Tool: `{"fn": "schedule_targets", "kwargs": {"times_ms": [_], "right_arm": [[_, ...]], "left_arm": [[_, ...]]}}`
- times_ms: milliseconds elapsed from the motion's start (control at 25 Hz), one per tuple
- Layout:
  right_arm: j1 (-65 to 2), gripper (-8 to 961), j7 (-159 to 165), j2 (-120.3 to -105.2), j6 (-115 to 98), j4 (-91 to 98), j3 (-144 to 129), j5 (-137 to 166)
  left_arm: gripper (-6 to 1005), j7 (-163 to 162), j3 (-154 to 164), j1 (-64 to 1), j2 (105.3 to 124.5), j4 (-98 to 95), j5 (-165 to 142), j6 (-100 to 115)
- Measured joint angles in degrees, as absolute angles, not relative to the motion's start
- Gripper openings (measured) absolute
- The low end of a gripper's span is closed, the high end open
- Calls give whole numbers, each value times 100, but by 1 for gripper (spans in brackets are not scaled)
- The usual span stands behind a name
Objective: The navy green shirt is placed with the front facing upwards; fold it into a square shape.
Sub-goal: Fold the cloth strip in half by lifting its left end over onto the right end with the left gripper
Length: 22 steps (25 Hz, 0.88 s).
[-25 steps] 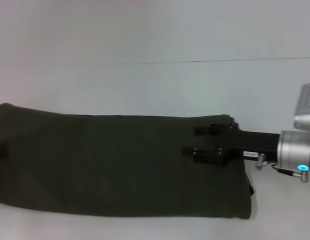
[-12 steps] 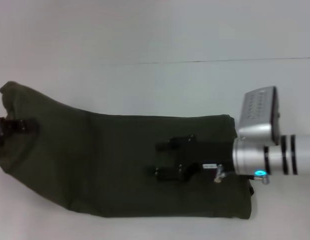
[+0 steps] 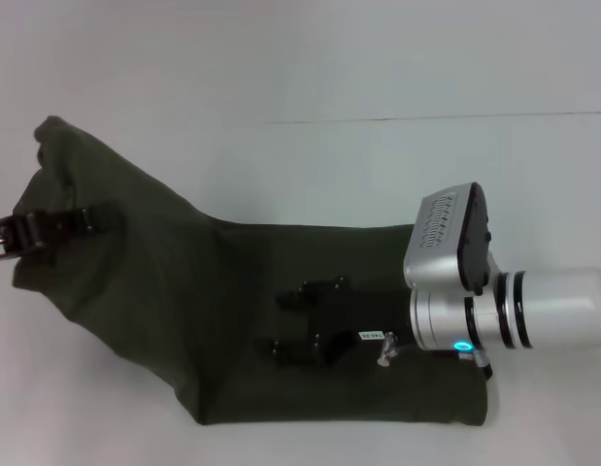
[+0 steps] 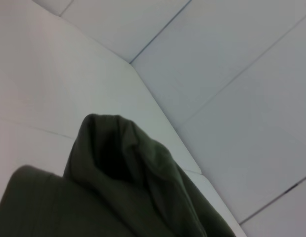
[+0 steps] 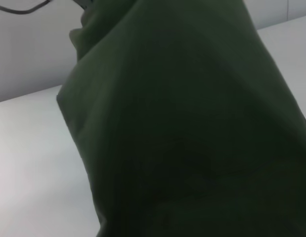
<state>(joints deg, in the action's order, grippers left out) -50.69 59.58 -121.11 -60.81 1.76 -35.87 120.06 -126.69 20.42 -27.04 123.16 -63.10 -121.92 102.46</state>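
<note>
shirt [image 3: 232, 301] in dark olive green spread along a white table [image 3: 310, 165], left end raised and bunched, left claw [image 3: 96, 218] pinched closed on that lifted edge, right claw [image 3: 305, 325] low over the shirt's middle, fingers apart, touching fabric or not unclear

You have a plain white table [image 3: 310, 184] under everything, with a thin dark seam [image 3: 426, 119] crossing it toward its far edge. In the left wrist view you see pale wall panels [image 4: 232, 74] with dark joints behind the table. A dark cable [image 5: 24, 9] shows in the right wrist view.
</note>
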Motion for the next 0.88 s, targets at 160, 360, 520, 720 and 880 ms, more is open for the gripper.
{"fn": "schedule_targets", "kwargs": {"times_ms": [160,360,520,720,880], "right_arm": [[-5133,760,5899,-12130,-6066,38,-3518,12006],[-5234,760,5620,-12148,-5989,-303,-3418,12007],[-5284,760,5460,-12156,-5856,-486,-3400,12011],[-5257,760,5380,-12150,-5859,-555,-3227,12017],[-5299,760,5296,-12155,-5854,-718,-3130,12041]], "left_arm": [[178,-12665,2210,-2707,12339,-6303,-12177,10212],[182,-12665,2266,-2728,12346,-6301,-12172,10195],[185,-12665,2273,-2745,12348,-6298,-12170,10194],[189,-12665,2374,-2770,12348,-6293,-12165,10201],[192,-12665,2415,-2821,12371,-6267,-12163,10202]]}}
